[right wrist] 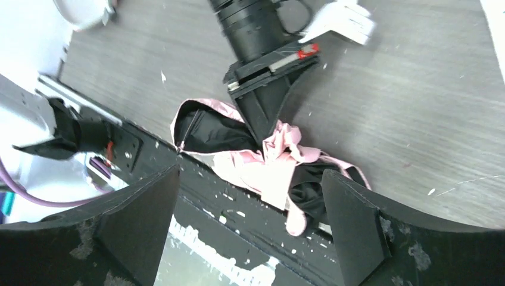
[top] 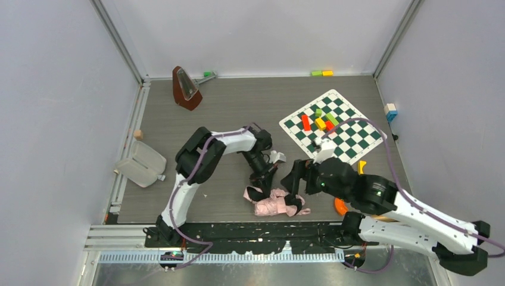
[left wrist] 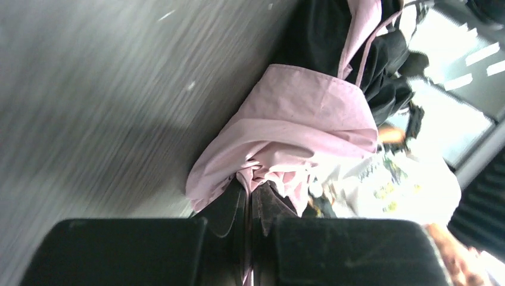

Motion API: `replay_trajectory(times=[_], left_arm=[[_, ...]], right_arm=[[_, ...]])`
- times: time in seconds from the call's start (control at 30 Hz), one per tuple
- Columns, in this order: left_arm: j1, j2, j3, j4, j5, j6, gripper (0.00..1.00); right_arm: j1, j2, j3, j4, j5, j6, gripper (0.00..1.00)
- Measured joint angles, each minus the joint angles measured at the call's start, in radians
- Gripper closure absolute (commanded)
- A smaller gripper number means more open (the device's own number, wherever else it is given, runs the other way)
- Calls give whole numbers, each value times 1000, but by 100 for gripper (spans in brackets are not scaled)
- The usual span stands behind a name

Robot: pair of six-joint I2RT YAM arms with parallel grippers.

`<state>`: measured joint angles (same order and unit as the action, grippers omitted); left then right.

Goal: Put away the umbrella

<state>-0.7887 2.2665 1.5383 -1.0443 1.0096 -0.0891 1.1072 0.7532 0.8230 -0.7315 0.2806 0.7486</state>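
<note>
Left fingers (left wrist: 229, 208) pinch the crumpled pink-and-black fabric umbrella (top: 271, 205), which lies crosswise just ahead of the right gripper (right wrist: 250, 179) and its wide-open fingers.

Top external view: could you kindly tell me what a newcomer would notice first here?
The crumpled pink-and-black umbrella lies at the table's near edge. The left gripper is shut on its pink fabric, while the right gripper is open close by it. At far right, a green checkered mat carries coloured blocks.
</note>
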Motion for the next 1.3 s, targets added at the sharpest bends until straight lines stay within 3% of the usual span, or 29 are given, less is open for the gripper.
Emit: replay_trajectory(times=[0.13,0.17,0.2,0.23,0.27,0.5,0.67,0.83,1.03,1.3], left_arm=[[71,-162,-111,122,-126,-99,99],[89,-203,-124,145,-164,-116,92],[103,-242,-131,167,-201,-125,65],[117,-282,-140,193,-236,-137,12],[128,-314,-149,216,-261,-138,3],[161,-652,-257,309,-447,-158,1],[173,-1014,-394,346,-626,-145,1],[216,-1403,-624,442,-832,-144,1],[249,-1703,-849,486,-1077,-189,1],[254,-1870,-888,414,-1376,-354,1]], right_arm=[[-82,-71,16,-32,-26,-40,4],[-91,-73,14,-43,-30,-41,4],[-99,-73,11,-57,-32,-42,4],[-106,-76,8,-68,-32,-43,4],[-113,-80,3,-72,-28,-46,4],[-211,-44,47,-63,46,-209,4],[-431,63,167,16,15,-342,3],[-635,72,140,140,-46,-417,5],[-686,23,114,207,-60,-489,4],[-686,17,46,229,-200,-515,1]])
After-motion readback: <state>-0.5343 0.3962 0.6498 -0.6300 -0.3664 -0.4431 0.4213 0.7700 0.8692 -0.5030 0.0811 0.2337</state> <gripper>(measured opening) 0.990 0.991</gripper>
